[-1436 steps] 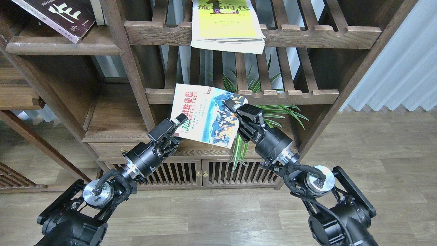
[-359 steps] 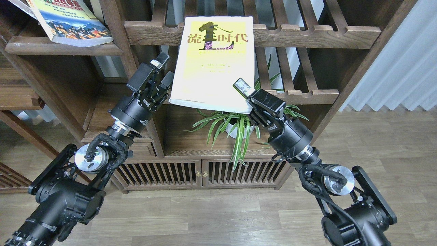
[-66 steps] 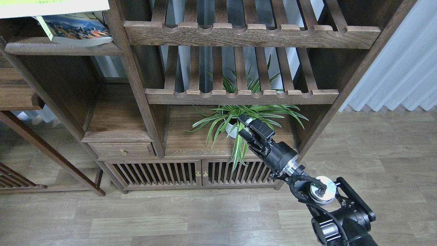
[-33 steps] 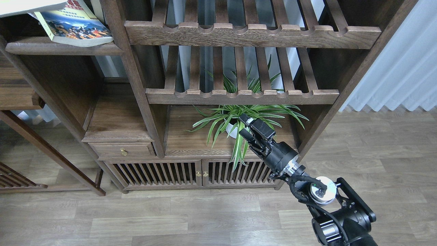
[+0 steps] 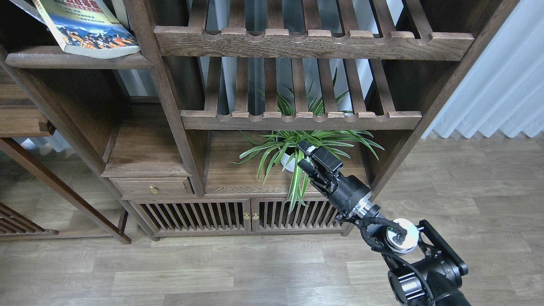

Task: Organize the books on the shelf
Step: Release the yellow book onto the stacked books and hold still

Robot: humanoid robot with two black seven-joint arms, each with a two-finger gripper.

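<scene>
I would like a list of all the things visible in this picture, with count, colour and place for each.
books: at least two visible, one with a colourful landscape cover, on the shelf at top left, overhanging its front edge
shelf: one, dark brown flat board, top left
slatted racks: two, brown, with scalloped front rails, centre, one above the other
plant: one, green long leaves in a white pot, on the plank under the lower rack
drawer: one, brown with a brass knob, lower left of the unit
cabinet doors: two, brown and slatted, at the bottom
curtain: white, at right
floor: grey-brown wood planks
right gripper: black, open, in front of the plant, holding nothing
left gripper: not in view
</scene>
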